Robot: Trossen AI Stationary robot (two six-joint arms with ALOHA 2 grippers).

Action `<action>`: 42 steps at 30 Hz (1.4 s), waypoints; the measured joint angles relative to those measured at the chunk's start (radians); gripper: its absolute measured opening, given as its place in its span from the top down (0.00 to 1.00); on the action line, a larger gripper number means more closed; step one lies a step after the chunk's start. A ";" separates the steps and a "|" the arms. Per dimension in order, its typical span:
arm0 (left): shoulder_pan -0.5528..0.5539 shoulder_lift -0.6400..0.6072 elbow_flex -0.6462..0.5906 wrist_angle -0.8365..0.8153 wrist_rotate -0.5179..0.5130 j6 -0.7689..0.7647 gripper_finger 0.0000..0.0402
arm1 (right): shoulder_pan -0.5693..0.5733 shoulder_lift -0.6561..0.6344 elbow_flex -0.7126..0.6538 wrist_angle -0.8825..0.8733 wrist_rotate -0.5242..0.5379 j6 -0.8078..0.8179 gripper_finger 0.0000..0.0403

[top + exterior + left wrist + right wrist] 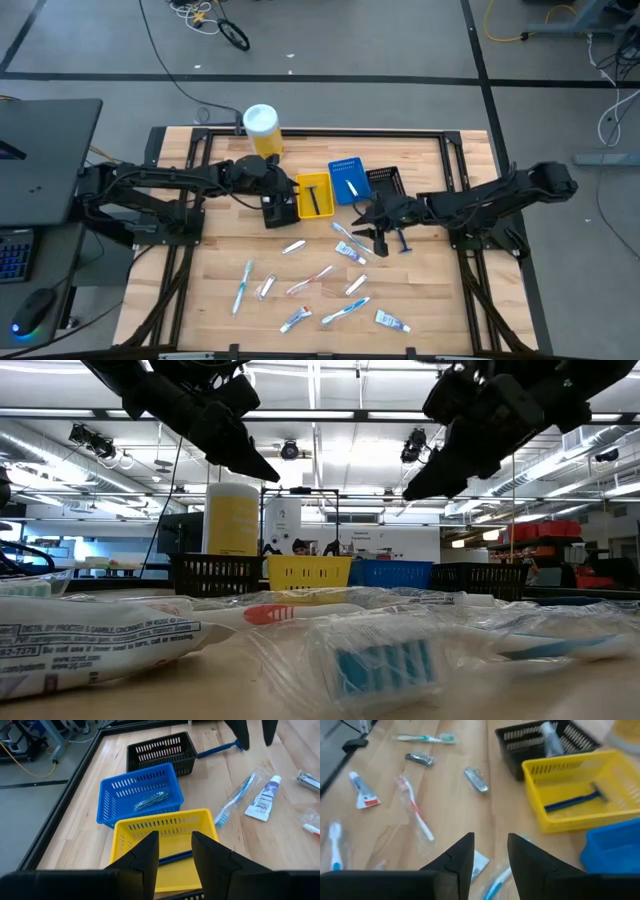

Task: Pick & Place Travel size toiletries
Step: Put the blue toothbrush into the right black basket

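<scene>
— Where are the arms, relative to the yellow bin?

— The left gripper hangs right over its near edge, fingers a narrow gap apart with nothing between them. A blue razor lies in the bin below, so my guess is it's just been dropped there. The right gripper hovers on the bin's far side, over the loose toiletries, fingers also slightly apart and empty.

— And the rest of the items?

— Mostly spread on the wood in front of the yellow bin: a white tube with red print, a red toothbrush in its wrapper, a teal toothbrush, a wrapped nail clipper. Another blue razor lies beside the right gripper.

— Are the other bins in use?

— The blue bin, touching the yellow one, holds a small metal piece. The black bin behind it looks empty from the left wrist. It looks like sorting by type, with plenty left.
</scene>
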State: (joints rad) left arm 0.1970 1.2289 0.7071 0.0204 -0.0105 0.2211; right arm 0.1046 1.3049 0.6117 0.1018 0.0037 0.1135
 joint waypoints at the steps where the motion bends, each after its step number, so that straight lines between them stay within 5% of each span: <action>1: 0.000 0.000 0.000 0.000 0.000 0.000 0.69 | -0.001 0.013 0.000 0.002 -0.022 0.001 0.67; 9: 0.000 0.000 0.000 -0.001 0.000 0.000 0.69 | -0.001 0.077 0.000 0.037 -0.049 0.002 0.56; 24: 0.000 0.000 0.000 -0.002 0.000 -0.051 0.69 | 0.078 0.088 0.000 0.042 -0.170 -0.015 0.56; 42: 0.000 0.000 0.000 -0.003 0.000 -0.059 0.69 | 0.180 0.180 0.000 0.098 -0.110 -0.051 0.56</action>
State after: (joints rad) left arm 0.1968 1.2289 0.7071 0.0177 -0.0109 0.1618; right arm 0.2848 1.4849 0.6113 0.1998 -0.1061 0.0624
